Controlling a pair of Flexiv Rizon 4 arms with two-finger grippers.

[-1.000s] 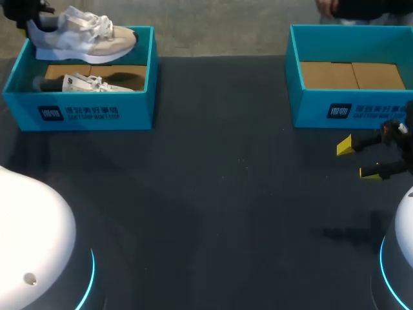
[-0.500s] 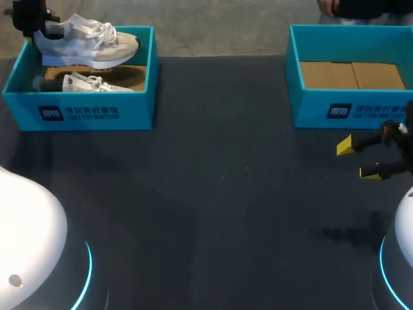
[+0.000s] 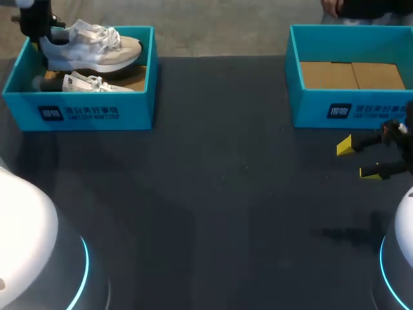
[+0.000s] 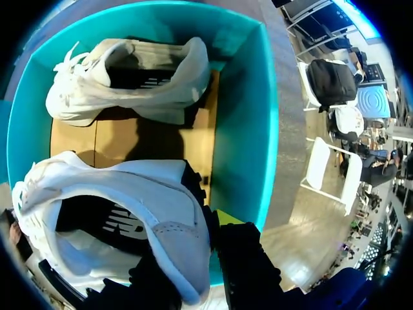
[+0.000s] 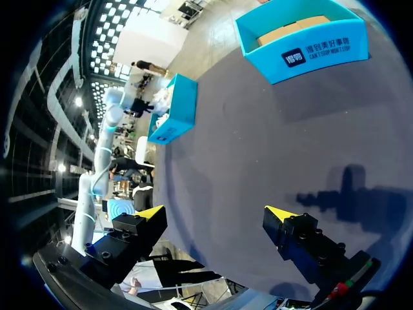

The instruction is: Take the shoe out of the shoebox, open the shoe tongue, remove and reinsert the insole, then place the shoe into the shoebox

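Left gripper (image 4: 197,258) pinching the white-beige mesh sneaker (image 4: 116,213) by its heel, we'd lower it into the teal cardboard shoebox (image 4: 251,129) below.

1. One shoebox (image 3: 77,113) was set at the far left of the table (image 3: 213,194); a second shoebox (image 3: 352,110) at its far right.
2. A shoe (image 3: 90,51) was held by its heel in the left gripper (image 3: 42,35) over the left box's rear; another shoe (image 3: 90,82) was laid inside, before and beneath it.
3. The right gripper (image 3: 361,158) was held, fingers apart, just before the right box.
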